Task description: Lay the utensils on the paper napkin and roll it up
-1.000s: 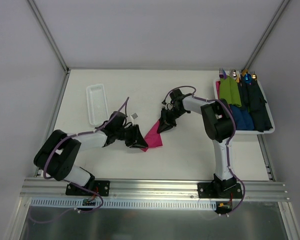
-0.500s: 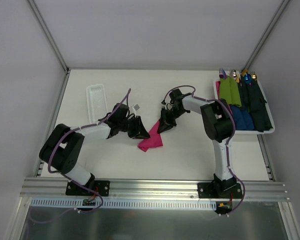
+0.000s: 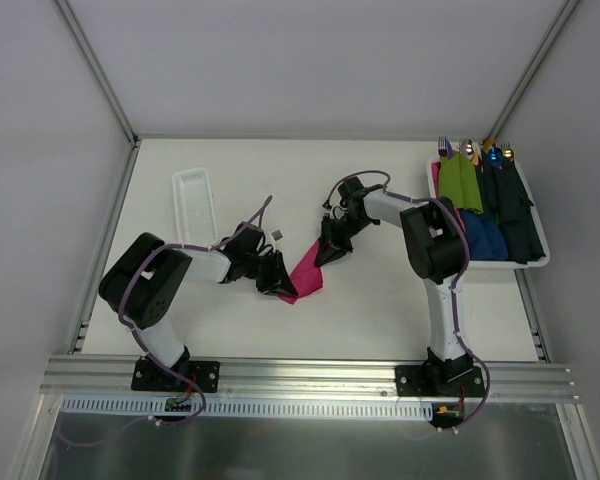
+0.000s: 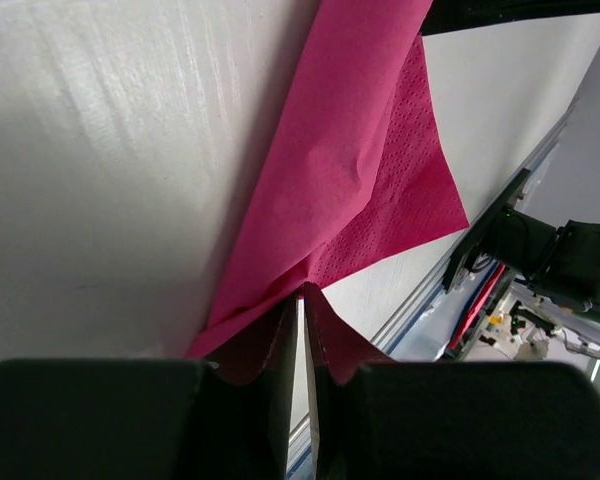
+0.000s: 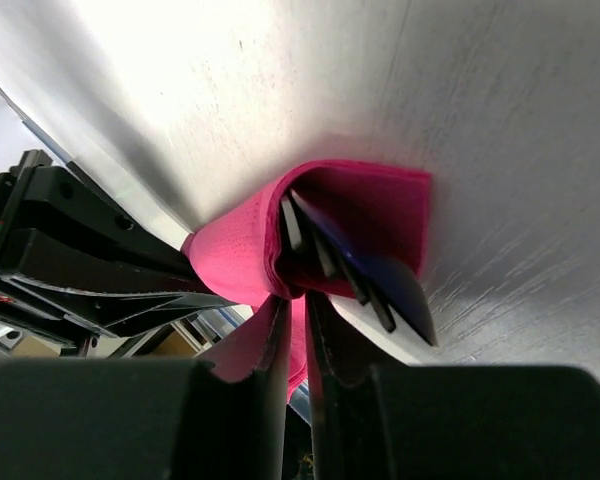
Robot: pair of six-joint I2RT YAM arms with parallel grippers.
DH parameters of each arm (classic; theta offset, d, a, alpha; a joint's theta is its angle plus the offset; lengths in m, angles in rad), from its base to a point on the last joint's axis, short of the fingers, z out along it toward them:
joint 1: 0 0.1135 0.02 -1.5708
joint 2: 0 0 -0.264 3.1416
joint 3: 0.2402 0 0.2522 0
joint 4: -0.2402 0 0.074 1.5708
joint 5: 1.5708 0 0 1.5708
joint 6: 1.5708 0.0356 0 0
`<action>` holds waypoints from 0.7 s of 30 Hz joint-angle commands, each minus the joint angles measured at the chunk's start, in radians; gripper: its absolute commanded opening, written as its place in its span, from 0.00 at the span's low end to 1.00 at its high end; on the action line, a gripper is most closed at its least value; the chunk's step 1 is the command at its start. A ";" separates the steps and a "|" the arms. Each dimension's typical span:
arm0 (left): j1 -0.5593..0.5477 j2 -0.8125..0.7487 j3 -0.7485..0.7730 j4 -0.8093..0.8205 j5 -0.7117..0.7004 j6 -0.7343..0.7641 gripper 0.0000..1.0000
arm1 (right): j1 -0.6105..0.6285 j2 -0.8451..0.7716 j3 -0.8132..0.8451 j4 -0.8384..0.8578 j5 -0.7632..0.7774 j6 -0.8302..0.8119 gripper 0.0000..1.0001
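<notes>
The magenta paper napkin [image 3: 306, 272] lies folded mid-table between the two grippers. My left gripper [image 3: 277, 281] is at its left end, jaws almost closed, pinching the napkin's edge [image 4: 350, 180] at the fingertips [image 4: 302, 292]. My right gripper [image 3: 327, 250] is at the napkin's upper right end, shut on the fold of the napkin [image 5: 235, 260] in the right wrist view [image 5: 293, 298]. The dark-purple spoon [image 5: 390, 285] and the dark fork tines [image 5: 325, 255] poke out of the fold. In the top view both utensils are hidden.
A white ribbed tray [image 3: 193, 205] lies at the left back. A white tray [image 3: 536, 255] at the right edge holds rolled bundles, among them a green one [image 3: 460, 180] and blue and navy ones. The aluminium rail [image 3: 310, 372] runs along the near edge.
My left gripper has come down onto the napkin's left end. The right gripper has stayed put.
</notes>
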 commanded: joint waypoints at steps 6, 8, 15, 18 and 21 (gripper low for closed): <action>-0.018 0.072 -0.045 -0.043 -0.126 -0.011 0.08 | -0.006 -0.042 0.027 -0.009 -0.015 -0.064 0.28; -0.018 0.067 -0.049 -0.049 -0.155 -0.022 0.07 | -0.006 -0.092 0.025 0.014 -0.047 -0.065 0.30; -0.018 0.079 -0.031 -0.070 -0.197 -0.071 0.07 | 0.006 -0.206 -0.033 0.062 -0.083 -0.042 0.32; -0.016 0.102 -0.006 -0.069 -0.192 -0.089 0.07 | 0.013 -0.203 -0.060 0.083 -0.081 -0.027 0.32; -0.018 0.122 0.017 -0.066 -0.180 -0.108 0.06 | 0.014 -0.173 -0.085 0.111 -0.084 -0.001 0.31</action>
